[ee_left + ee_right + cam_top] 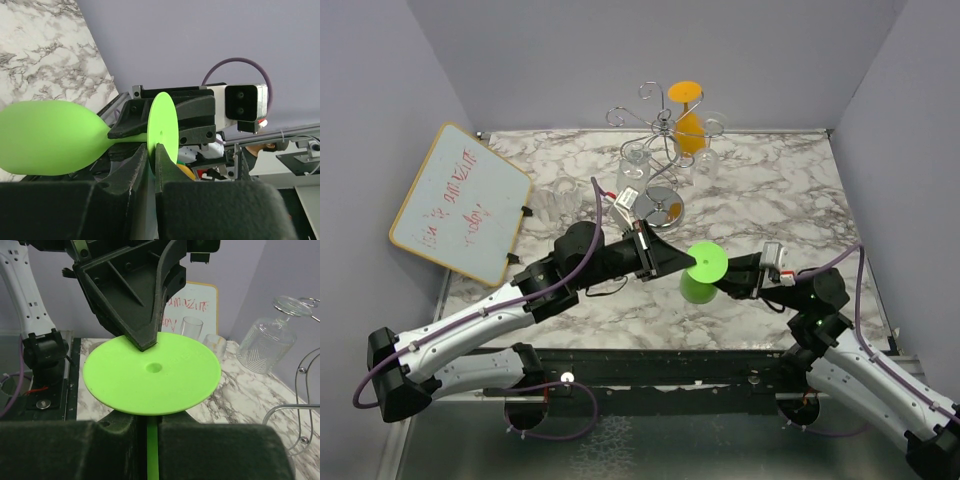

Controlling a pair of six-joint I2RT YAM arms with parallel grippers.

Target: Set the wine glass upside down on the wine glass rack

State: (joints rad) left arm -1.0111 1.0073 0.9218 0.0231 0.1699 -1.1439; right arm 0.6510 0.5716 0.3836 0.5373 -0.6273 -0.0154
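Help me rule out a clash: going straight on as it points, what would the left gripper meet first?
The wine glass foot, which the left gripper pinches; just beyond it, probably the right gripper.

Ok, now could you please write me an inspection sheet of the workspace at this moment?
Surface: marble-pattern table; no spill seen.
Job's things: green wine glass in the air, upside down between the two arms; wine glass rack upright at the back, not yet holding it.
Clutter: orange glass and, it seems, a clear glass hang upside down on the rack; whiteboard with red writing at the left; clear cups beside it.
Grippers: left pincer shut on the foot's rim; right pincer shut on the stem.
Cables: purple cable loops above the left arm; another runs along the right arm.
Surroundings: plain lilac walls; nothing else seen.
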